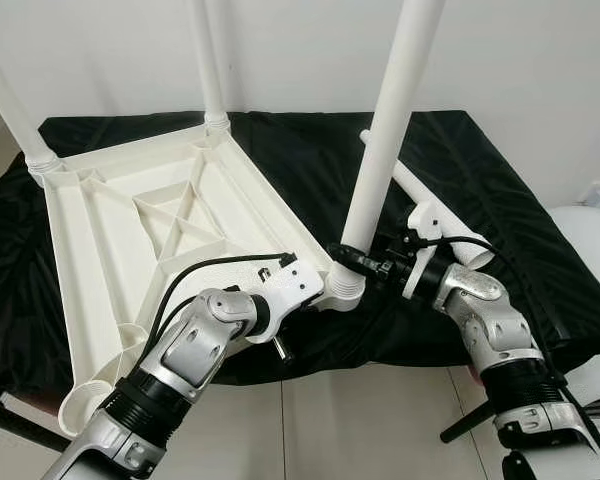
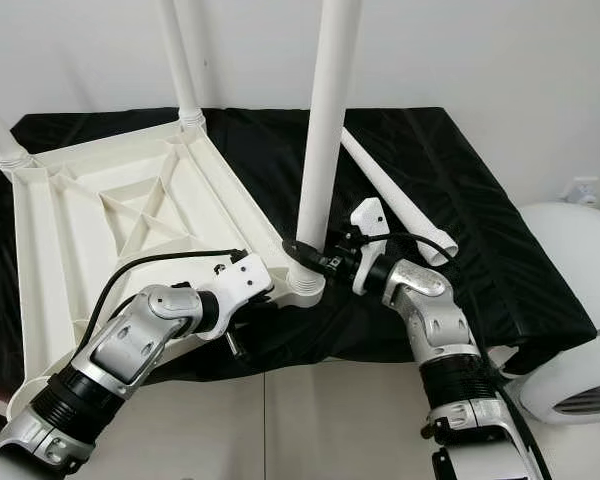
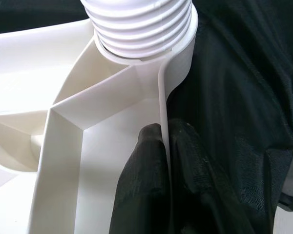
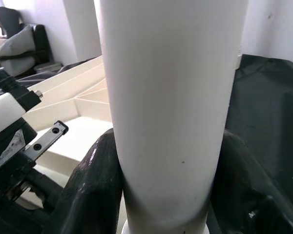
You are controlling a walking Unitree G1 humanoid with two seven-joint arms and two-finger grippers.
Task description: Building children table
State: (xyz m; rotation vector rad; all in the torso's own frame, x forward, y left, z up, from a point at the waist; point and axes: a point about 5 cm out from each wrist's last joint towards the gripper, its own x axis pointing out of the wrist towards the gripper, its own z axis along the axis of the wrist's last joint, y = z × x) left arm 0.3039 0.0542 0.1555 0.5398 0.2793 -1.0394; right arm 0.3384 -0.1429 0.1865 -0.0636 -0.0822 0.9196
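Observation:
A white children's table top (image 1: 160, 230) lies upside down on a black cloth. Two white legs (image 1: 208, 60) stand in its far corners. A third leg (image 1: 390, 130) stands tilted in the near right corner socket (image 1: 346, 285). My right gripper (image 1: 352, 262) is shut on this leg just above the socket, its black fingers (image 4: 93, 195) on either side. My left gripper (image 3: 161, 165) is shut on the thin rim wall of the table top (image 3: 162, 107) beside that socket. A fourth leg (image 2: 395, 195) lies loose on the cloth behind my right arm.
The black cloth (image 1: 480, 170) covers a low surface that ends just before my arms; tiled floor (image 1: 360, 420) lies below. A white rounded object (image 2: 570, 300) stands at the right. A white wall is behind.

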